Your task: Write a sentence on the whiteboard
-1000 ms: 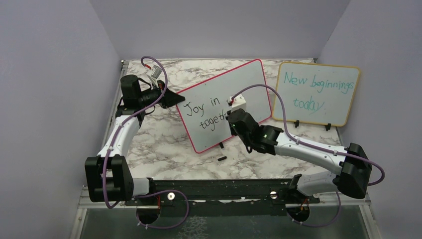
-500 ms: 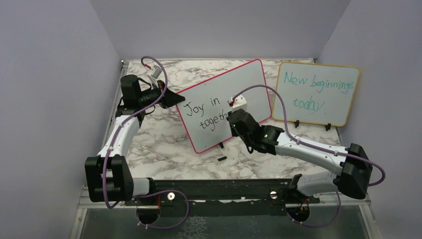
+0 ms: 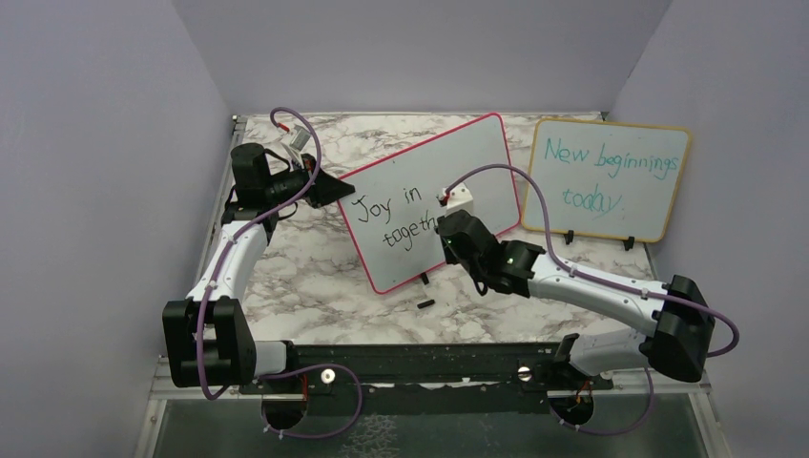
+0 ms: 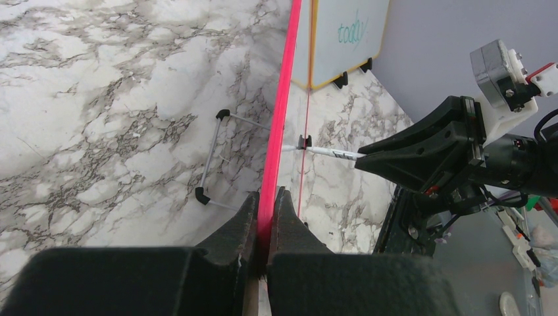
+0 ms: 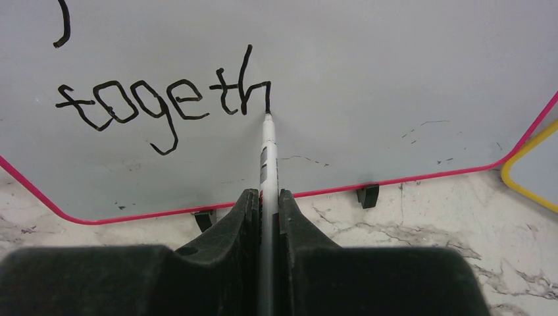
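your right gripper clamps the marker, tip touching the whiteboard mid-table at the sentence end; blank space lies right of it. left gripper pinches the board's left edge.

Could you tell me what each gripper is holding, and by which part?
Left gripper clamps the whiteboard by its red frame edge; right gripper holds the marker by its barrel.

The right gripper, squeezed tight on the thin white marker pen, has slid a tiny bit sideways along the big white board with the red-pink frame. From above, a little more of the black handwriting shows beside the jaws. It reads "togeth" now, and the pen tip ahead of the jaws touches the bottom of the "h".
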You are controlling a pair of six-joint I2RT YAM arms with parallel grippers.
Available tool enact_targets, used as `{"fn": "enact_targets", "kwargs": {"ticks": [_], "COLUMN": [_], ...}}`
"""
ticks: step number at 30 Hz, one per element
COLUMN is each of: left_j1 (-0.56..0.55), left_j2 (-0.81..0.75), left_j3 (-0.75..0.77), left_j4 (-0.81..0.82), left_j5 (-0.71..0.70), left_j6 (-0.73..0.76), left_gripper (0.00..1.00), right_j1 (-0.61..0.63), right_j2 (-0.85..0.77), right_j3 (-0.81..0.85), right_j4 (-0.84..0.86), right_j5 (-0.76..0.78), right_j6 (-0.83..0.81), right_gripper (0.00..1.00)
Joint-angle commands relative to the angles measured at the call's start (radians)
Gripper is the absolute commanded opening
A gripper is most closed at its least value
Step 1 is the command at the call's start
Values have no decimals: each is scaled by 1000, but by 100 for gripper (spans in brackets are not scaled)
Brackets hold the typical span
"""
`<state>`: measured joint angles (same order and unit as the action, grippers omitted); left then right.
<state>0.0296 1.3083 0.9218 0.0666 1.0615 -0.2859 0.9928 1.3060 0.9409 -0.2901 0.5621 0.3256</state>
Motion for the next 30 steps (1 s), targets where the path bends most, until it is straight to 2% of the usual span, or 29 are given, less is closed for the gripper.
{"fn": "enact_targets", "kwargs": {"ticks": [1,13,30], "left_j1": [-10,-10,-10], "left_j2": [32,32,34], "left_j3": [-16,-15,-14], "left_j4": [-88,-93,-93], "left_j5": [-125,-127,-124], "left_j6": [115,117,117], "left_gripper": [0,0,0], "right_j1": [-5,-30,-43], "right_j2": [-43,-101,-82], "right_j3": [-17,-45,-52], "right_j4": [10,74,112], "right_j5": [24,38,-9], "right_j6": [0,-38,-40], "right_gripper": [0,0,1]}}
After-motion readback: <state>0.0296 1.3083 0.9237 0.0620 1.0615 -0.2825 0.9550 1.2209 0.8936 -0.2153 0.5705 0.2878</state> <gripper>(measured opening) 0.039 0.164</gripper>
